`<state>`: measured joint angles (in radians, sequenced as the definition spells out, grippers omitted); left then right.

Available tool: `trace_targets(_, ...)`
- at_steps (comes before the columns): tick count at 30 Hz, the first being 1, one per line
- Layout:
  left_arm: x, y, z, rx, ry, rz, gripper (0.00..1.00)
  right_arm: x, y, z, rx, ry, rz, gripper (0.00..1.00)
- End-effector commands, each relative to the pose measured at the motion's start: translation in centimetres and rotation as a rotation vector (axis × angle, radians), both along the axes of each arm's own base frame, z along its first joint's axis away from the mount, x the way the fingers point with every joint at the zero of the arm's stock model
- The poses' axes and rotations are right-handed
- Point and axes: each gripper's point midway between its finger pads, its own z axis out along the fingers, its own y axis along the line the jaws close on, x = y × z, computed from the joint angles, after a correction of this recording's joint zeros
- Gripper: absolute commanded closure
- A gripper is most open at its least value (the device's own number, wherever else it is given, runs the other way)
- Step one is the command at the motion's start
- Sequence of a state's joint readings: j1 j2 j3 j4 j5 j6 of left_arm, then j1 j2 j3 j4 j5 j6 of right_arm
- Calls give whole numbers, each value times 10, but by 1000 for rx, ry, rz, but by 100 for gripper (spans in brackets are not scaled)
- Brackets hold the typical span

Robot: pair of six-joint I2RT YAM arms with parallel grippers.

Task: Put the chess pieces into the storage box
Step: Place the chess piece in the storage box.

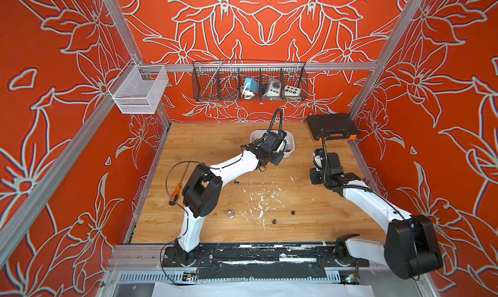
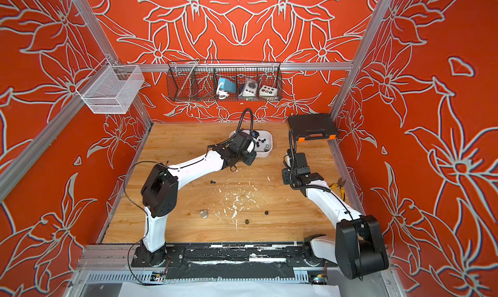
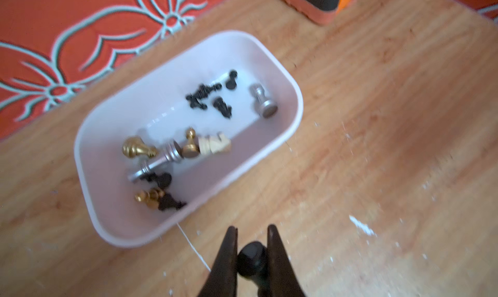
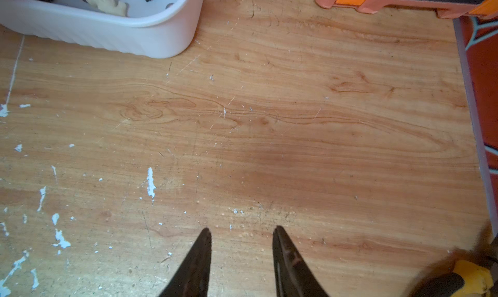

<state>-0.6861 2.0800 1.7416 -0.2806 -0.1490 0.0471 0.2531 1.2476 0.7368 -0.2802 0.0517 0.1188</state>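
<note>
The left gripper (image 3: pixel 252 228) is pinched on a small black turned chess piece (image 3: pixel 252 258). It holds the piece over the wooden tabletop (image 3: pixel 377 147), just short of the near rim of the white, shallow, round-cornered plastic storage box (image 3: pixel 296 98), which sits toward the far middle of the table. A scatter of gold, silver, cream and black pieces (image 3: pixel 172 154) already lies inside the box.

The step in hand looks like the carry. The next move calls for advancing past the rim before the jaws part, and staying low so the piece does not bounce out.

The right gripper (image 4: pixel 241 229) hangs spread and empty over bare wood, to the right of the box. Nearer on the table wait one silver piece (image 1: pixel 230 214) and three loose black pieces (image 1: pixel 274 222) — the work left.
</note>
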Motion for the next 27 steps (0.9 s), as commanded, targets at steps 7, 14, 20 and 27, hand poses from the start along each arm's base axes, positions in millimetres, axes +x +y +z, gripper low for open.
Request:
trace_targets(7,83,1,-21,-10,-3,43,84,4,5,25,34,-14,12,60)
trace_targets(14,115,18,-35,-26,-54,103,83,4,7,28,44,-9,16,60)
trace_targets(20,130,27,-40,-45,-78,124,80,4,8,31,52,-9,14,60)
trace_targets(27,139,27,-45,-67,-103,100,70,2,9,34,52,-3,21,60)
